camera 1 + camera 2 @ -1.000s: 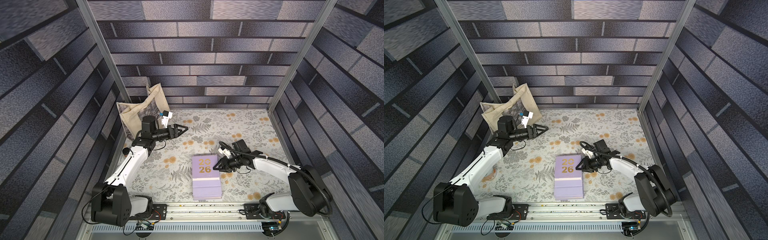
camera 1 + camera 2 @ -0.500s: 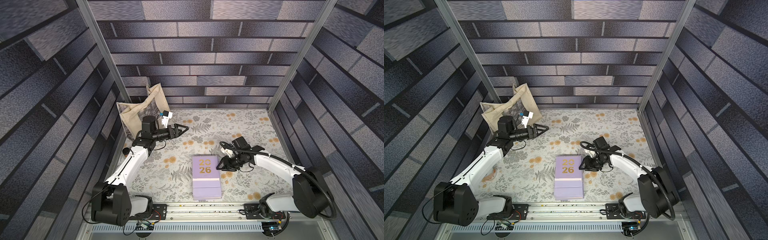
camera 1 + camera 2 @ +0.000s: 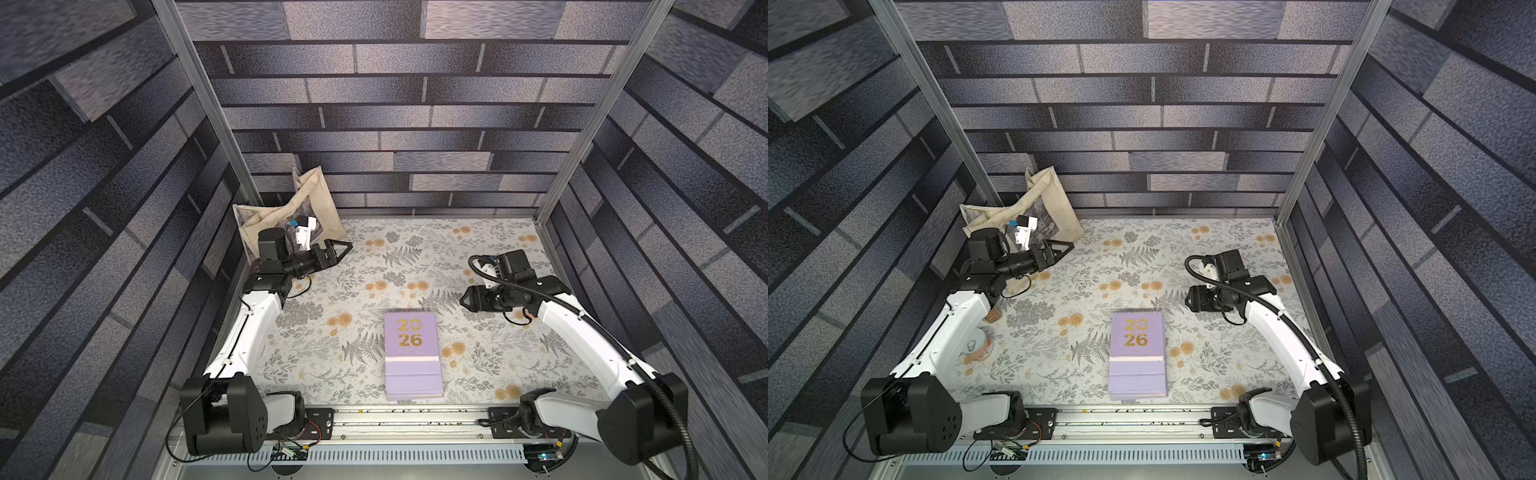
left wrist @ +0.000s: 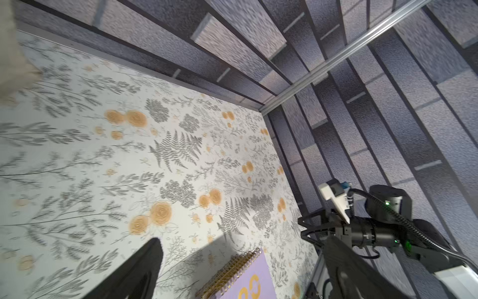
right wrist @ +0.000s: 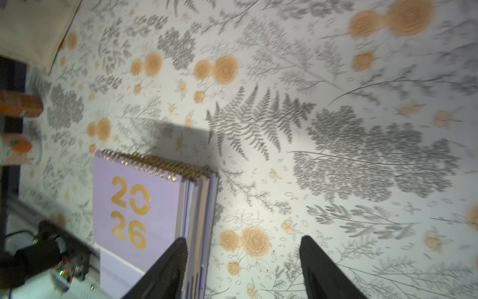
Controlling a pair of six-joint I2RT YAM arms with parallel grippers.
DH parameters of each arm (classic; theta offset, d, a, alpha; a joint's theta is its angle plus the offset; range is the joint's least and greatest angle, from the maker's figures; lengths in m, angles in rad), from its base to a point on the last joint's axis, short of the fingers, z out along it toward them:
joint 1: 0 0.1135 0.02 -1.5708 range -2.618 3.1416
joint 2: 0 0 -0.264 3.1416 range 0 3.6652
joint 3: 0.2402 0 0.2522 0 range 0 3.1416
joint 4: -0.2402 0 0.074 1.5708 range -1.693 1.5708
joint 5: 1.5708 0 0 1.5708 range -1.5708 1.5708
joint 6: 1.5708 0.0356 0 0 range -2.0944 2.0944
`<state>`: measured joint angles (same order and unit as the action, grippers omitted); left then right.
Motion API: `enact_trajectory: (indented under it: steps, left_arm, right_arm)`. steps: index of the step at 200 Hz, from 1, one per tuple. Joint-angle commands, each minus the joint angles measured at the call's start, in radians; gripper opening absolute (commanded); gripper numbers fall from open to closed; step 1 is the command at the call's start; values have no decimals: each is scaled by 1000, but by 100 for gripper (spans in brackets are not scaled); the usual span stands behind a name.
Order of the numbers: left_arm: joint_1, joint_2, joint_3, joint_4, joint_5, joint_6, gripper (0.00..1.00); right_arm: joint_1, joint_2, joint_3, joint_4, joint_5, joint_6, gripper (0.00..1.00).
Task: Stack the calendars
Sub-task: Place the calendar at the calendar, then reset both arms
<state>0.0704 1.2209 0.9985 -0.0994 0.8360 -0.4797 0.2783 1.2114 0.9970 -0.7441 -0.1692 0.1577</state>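
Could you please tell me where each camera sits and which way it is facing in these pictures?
Top views: high above the base rail, looking down at the floral table; both arms, left gripper, right gripper and calendar stack show.
Left wrist: on the left arm, facing across the table at the right arm; its open fingers show.
Right wrist: on the right arm, facing down at the table; its open fingers show.
Shared: both wrist views catch the stack's spiral edge.
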Motion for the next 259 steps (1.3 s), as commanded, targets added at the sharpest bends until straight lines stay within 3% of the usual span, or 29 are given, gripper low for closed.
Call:
enact_trajectory:
  steps: [1, 36, 52, 77, 97, 120, 143, 171, 211, 222, 241, 259]
  left_arm:
    - [33, -92, -17, -52, -235, 71, 100]
    - [57, -146, -117, -10, -400, 224, 100]
    - [59, -174, -194, 34, -566, 188, 100]
    - [44, -221, -352, 153, -777, 254, 100]
    - [48, -256, -482, 282, -877, 316, 100]
    - [67, -215, -626, 506, -885, 321, 100]
    - [69, -82, -633, 578, -850, 332, 100]
    - [49, 68, -617, 689, -832, 360, 100]
    - [24, 170, -589, 792, -820, 418, 100]
    - [19, 235, -608, 895, -763, 436, 100]
    - [-18, 330, -611, 997, -795, 478, 100]
    - [2, 320, -595, 945, -763, 457, 100]
  right_arm:
    - [-65, -12, -12, 66, 210, -79, 100]
    - [-141, -8, -79, 270, 301, -98, 100]
    - [-167, 4, -128, 382, 349, -106, 100]
    - [-225, 49, -213, 566, 377, -115, 100]
    - [-252, 102, -282, 727, 430, -64, 100]
    - [-252, 196, -325, 872, 490, -73, 100]
    - [-252, 259, -368, 1022, 531, -100, 100]
    - [-252, 282, -383, 1108, 425, -151, 100]
    - [-254, 205, -493, 1233, 427, -158, 100]
    - [-254, 202, -499, 1243, 404, -158, 100]
    - [-254, 202, -523, 1311, 353, -133, 100]
    - [-253, 259, -542, 1420, 325, -118, 100]
